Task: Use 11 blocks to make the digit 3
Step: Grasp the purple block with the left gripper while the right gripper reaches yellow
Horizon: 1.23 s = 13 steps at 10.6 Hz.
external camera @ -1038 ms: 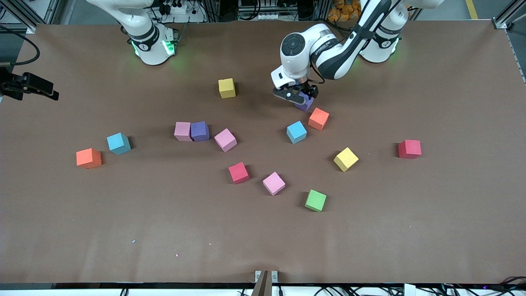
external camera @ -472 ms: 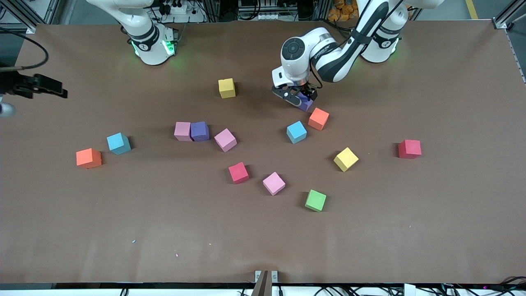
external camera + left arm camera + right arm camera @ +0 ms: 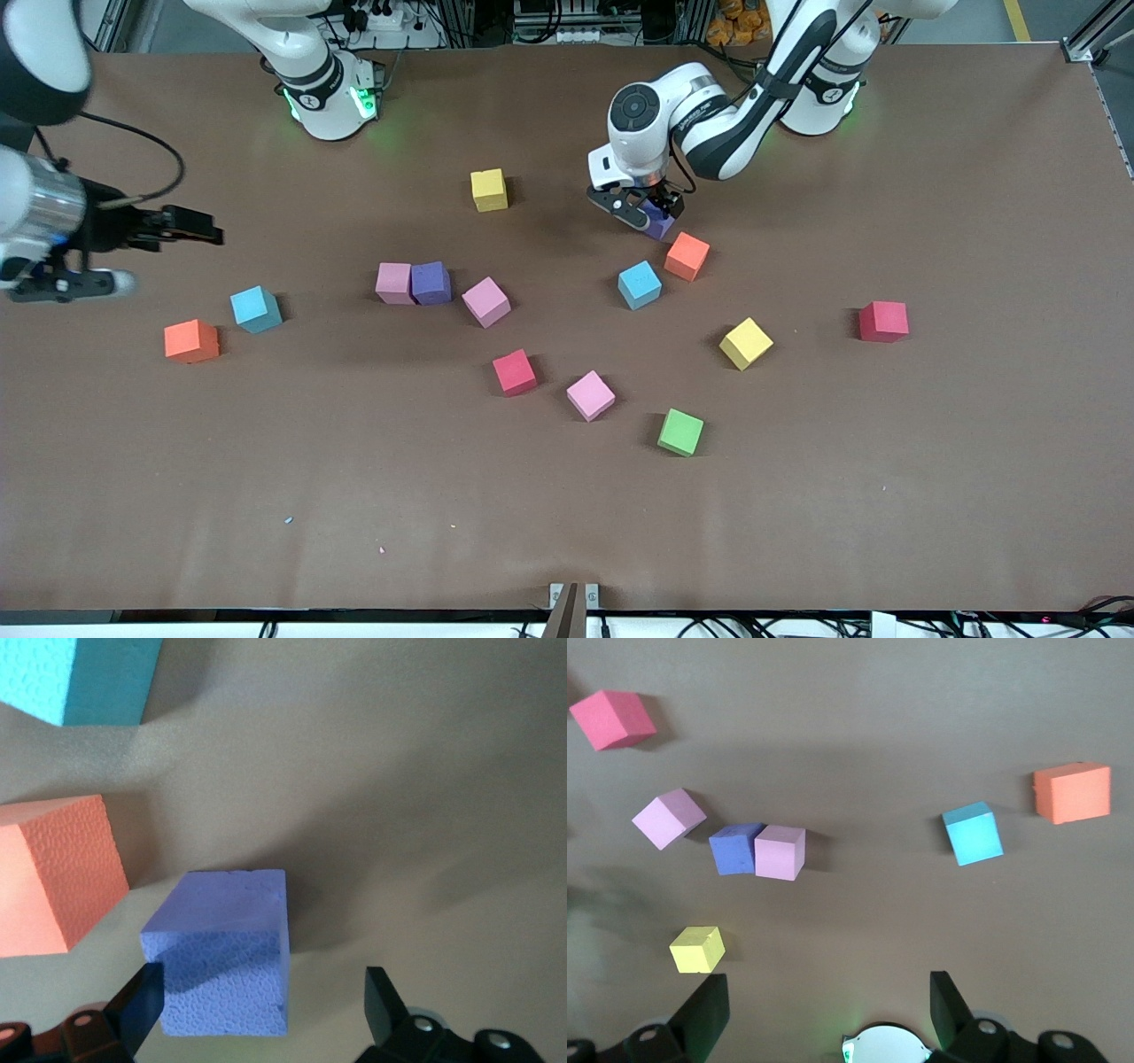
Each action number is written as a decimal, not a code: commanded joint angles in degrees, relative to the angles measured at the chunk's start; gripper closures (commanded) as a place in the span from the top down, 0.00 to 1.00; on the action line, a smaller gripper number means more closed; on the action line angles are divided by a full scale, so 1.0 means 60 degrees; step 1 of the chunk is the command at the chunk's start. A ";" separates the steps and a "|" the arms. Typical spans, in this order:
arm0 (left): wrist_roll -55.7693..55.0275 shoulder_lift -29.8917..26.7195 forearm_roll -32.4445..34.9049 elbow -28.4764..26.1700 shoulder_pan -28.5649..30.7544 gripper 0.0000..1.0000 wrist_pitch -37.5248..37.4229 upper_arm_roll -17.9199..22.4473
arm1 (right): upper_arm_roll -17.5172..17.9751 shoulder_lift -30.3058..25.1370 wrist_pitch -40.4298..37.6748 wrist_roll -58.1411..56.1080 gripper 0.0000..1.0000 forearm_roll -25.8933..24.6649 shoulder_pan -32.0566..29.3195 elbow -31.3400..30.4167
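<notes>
Several blocks lie scattered on the brown table. My left gripper [image 3: 640, 213] is down at a purple block [image 3: 662, 228], open. In the left wrist view that purple block [image 3: 221, 948] sits between the fingers [image 3: 142, 1001], nearer one than the other. An orange block [image 3: 687, 256] and a blue block [image 3: 639, 284] lie just nearer the camera. A pink block [image 3: 393, 283] touches a second purple block [image 3: 431, 283], with another pink block [image 3: 485, 301] beside them. My right gripper [image 3: 204, 236] hangs high over the right arm's end of the table, open [image 3: 824, 1014] and empty.
A yellow block [image 3: 489, 190] lies toward the bases. Red [image 3: 515, 371], pink [image 3: 590, 395], green [image 3: 680, 432], yellow [image 3: 745, 343] and red [image 3: 883, 321] blocks lie nearer the camera. Blue [image 3: 255, 309] and orange [image 3: 190, 341] blocks sit at the right arm's end.
My right arm has swung in from the table's edge toward the middle, high up. My left gripper has barely shifted at the purple block. No block has moved.
</notes>
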 commanded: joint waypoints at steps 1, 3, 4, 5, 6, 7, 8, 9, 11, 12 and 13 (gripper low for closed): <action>0.0540 -0.0194 0.0189 -0.0082 0.0114 1.00 0.0048 0.0020 | -0.0015 -0.1088 0.0555 0.0088 1.00 0.0123 0.0663 -0.1408; 0.0585 -0.0165 0.0189 -0.0097 0.0128 1.00 0.0048 0.0122 | 0.0028 -0.1850 0.1040 0.0889 1.00 0.0123 0.1382 -0.2579; 0.0614 -0.0164 0.0189 -0.0097 0.0128 1.00 0.0048 0.0137 | 0.0014 -0.2317 0.1273 0.1576 1.00 0.0152 0.1951 -0.3179; 0.0629 -0.0121 0.0218 -0.0097 0.0128 1.00 0.0048 0.0151 | 0.0014 -0.2829 0.1551 0.2235 1.00 0.0152 0.2406 -0.3852; 0.0629 -0.0062 0.0465 -0.0082 0.0128 1.00 0.0062 0.0152 | 0.0029 -0.3415 0.2119 0.2735 1.00 0.0167 0.2903 -0.4671; 0.0615 0.0011 0.0540 -0.0082 0.0128 1.00 0.0062 0.0181 | 0.0029 -0.3870 0.2517 0.3117 1.00 0.0167 0.3242 -0.5332; 0.0600 0.0098 0.0540 -0.0082 0.0128 1.00 0.0091 0.0195 | 0.0029 -0.4107 0.2637 0.3715 1.00 0.0167 0.3666 -0.5730; 0.0470 0.0201 0.0540 -0.0082 0.0114 1.00 0.0106 0.0181 | 0.0029 -0.4254 0.2768 0.4388 1.00 0.0167 0.4149 -0.5995; 0.0454 0.0347 0.0540 -0.0082 0.0114 1.00 0.0121 0.0196 | 0.0029 -0.4853 0.3818 0.5154 1.00 0.0181 0.4781 -0.7206; 0.0439 0.0406 0.0555 -0.0082 0.0099 1.00 0.0150 0.0196 | 0.0029 -0.5030 0.4390 0.5548 1.00 0.0181 0.5073 -0.7707; 0.0439 0.0465 0.0613 -0.0082 0.0084 0.79 0.0194 0.0196 | 0.0029 -0.5017 0.4831 0.6132 1.00 0.0181 0.5584 -0.7871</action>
